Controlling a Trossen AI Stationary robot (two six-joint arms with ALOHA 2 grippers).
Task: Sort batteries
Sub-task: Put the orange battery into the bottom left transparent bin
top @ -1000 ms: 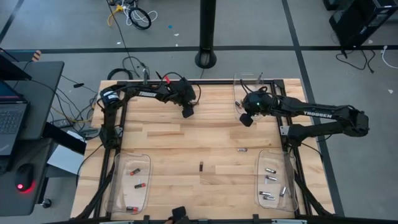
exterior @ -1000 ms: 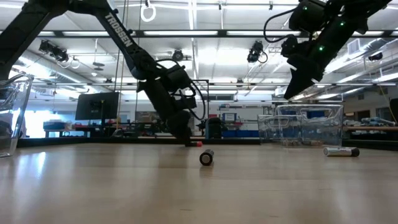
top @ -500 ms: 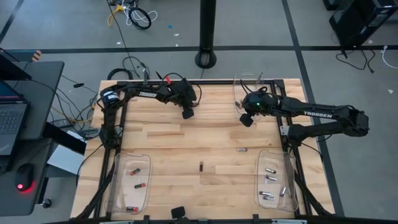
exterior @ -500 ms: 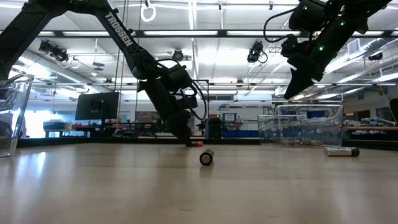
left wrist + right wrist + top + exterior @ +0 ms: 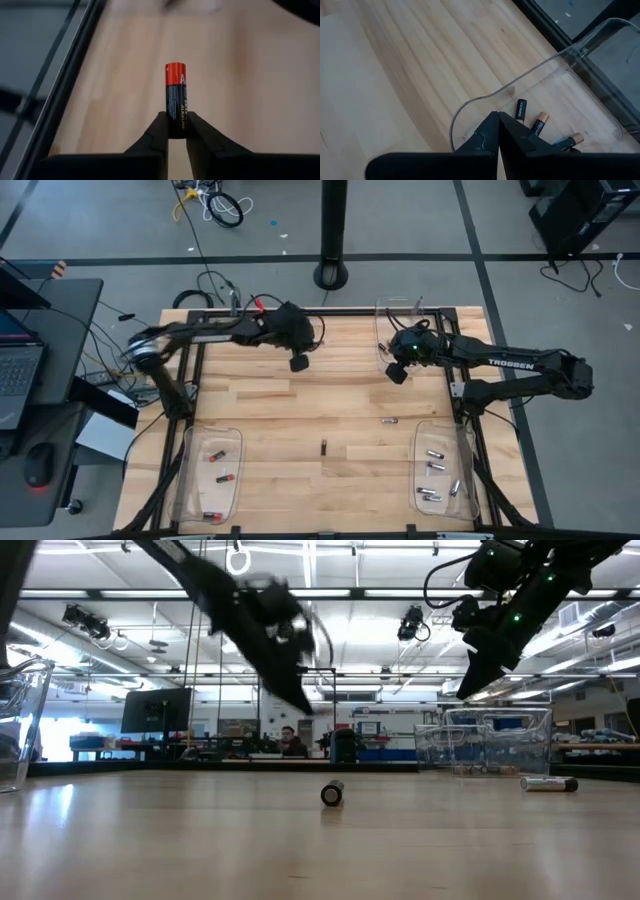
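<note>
Red-banded battery (image 5: 175, 98) in the left gripper (image 5: 175, 131) shows only at the wrist

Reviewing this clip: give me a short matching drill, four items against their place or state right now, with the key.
Items:
1. left gripper
2. right gripper
3. black battery
4. silvery battery

States:
A. lying alone mid-table, between the two trays
B. shut on a red-topped battery
C. shut and empty, over the back clear tray
D. lying beside the right-hand tray

Pairs: 1-B, 2-C, 3-A, 4-D
</note>
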